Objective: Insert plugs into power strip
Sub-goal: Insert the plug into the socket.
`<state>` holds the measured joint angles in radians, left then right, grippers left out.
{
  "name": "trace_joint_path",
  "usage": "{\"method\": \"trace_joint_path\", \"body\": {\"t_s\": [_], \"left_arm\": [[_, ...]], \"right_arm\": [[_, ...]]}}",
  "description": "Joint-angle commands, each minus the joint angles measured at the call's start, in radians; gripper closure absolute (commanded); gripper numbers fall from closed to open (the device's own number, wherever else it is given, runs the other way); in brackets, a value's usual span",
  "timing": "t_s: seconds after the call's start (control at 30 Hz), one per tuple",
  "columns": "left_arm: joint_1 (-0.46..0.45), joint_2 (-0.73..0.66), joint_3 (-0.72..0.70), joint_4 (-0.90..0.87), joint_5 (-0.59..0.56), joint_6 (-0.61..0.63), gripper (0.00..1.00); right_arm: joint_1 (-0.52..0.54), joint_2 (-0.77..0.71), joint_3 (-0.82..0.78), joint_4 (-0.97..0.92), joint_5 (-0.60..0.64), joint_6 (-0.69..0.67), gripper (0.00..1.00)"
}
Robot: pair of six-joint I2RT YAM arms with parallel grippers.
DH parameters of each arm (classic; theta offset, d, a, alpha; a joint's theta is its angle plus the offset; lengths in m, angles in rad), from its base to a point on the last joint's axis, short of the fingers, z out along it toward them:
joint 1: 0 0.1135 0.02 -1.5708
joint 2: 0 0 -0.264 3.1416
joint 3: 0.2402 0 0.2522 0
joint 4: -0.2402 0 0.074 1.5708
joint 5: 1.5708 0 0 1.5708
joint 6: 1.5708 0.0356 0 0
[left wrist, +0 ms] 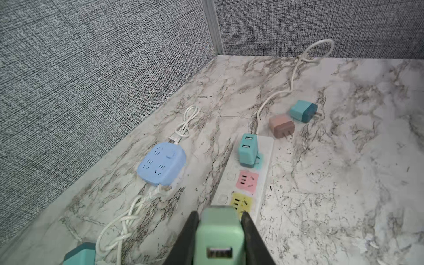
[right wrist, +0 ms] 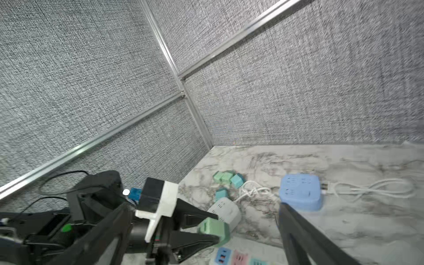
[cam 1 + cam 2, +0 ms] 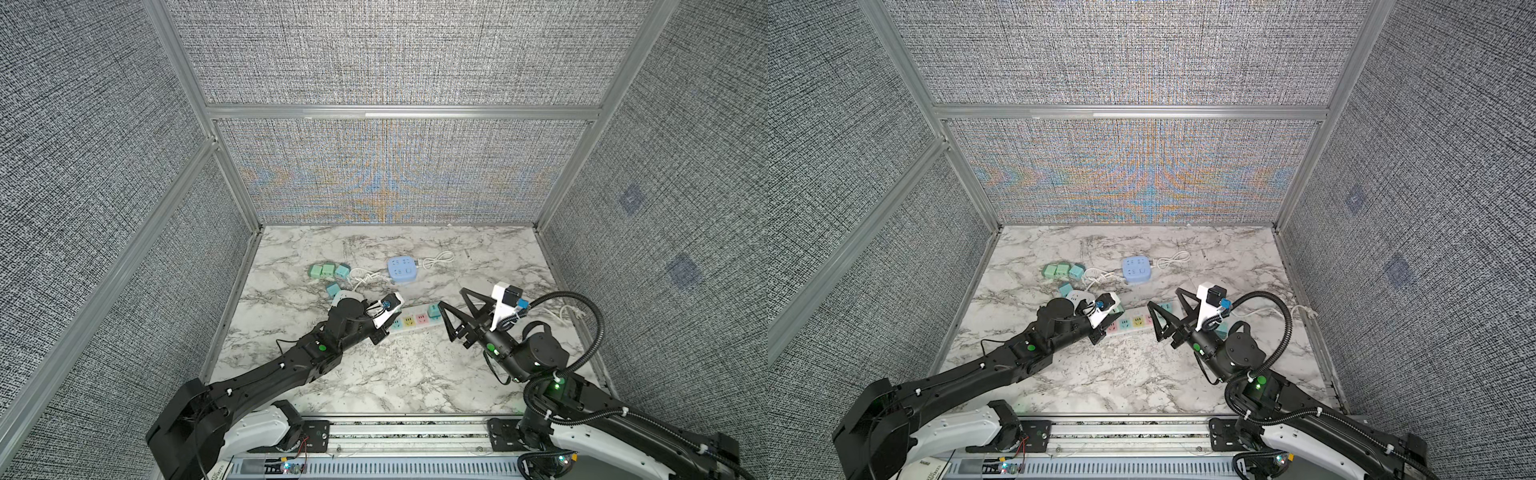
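My left gripper (image 1: 219, 216) is clamped on a mint plug (image 1: 218, 238) at the bottom centre of the left wrist view, beside the yellow socket (image 1: 242, 202). Its prongs are hidden; if they're misaligned, I'd probably shove the power strip (image 1: 266, 160) sideways, since my right gripper (image 3: 451, 297) stands wide open, holding nothing.

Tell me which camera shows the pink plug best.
The left wrist view: the pink plug lies beside the power strip, prongs visible. I cannot find it in either top view, likely behind the right arm; the right wrist view misses it.
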<state>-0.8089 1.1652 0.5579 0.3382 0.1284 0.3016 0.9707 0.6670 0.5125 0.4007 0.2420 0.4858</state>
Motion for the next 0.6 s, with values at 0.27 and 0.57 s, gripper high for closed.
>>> {"method": "trace_joint_path", "body": {"t_s": [0.27,0.57], "left_arm": [[0.002,0.229,0.143,0.058,0.063,0.177,1.00],[0.002,0.364,0.294,-0.074,0.092,0.239,1.00]], "right_arm": [[0.002,0.003,0.077,-0.041,-0.097,0.115,0.01],[-0.009,-0.029,0.039,-0.113,-0.076,0.005,0.00]]}}
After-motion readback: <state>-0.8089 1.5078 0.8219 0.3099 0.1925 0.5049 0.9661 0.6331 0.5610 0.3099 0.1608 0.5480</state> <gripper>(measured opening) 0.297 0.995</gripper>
